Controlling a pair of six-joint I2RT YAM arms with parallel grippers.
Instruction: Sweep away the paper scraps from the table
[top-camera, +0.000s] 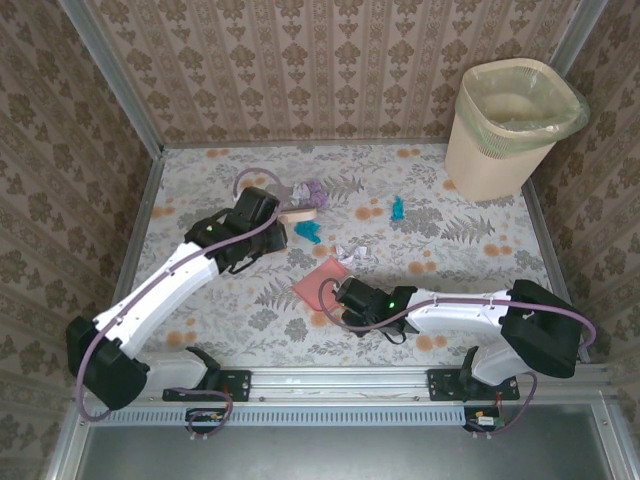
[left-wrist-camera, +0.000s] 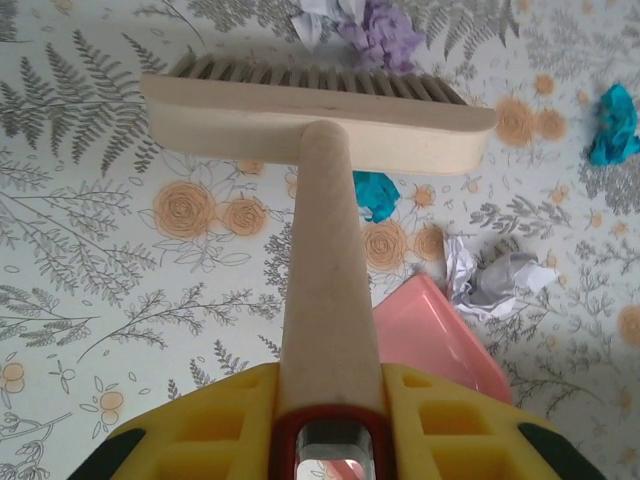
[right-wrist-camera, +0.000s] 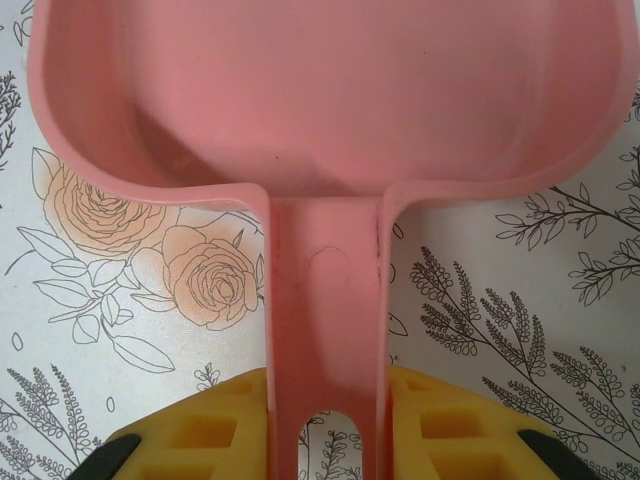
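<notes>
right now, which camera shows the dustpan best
Right wrist: the dustpan is close up, tray and handle, with the handle clamped in the right gripper, though the front lip is cut off. Top external shows it small, a pink square ahead of that gripper. Left wrist catches one corner beside the brush handle and a white paper scrap.

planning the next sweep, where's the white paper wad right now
In the top view the white paper wad lies near the centre, just past the far right corner of the pink dustpan, with a teal scrap to its left.
</notes>
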